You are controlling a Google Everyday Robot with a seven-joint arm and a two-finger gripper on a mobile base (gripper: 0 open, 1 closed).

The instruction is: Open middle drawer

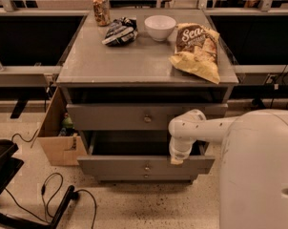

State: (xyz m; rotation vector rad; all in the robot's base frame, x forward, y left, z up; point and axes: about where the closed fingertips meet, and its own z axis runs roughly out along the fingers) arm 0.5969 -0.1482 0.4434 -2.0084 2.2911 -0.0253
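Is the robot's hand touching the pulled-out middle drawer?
Yes. In the camera view the gripper hangs at the top edge of the middle drawer, right of its knob; its fingertips touch the drawer front.

Gripper (176, 160) hangs right of the knob (147, 166) on the middle drawer (110, 166), seemingly touching.
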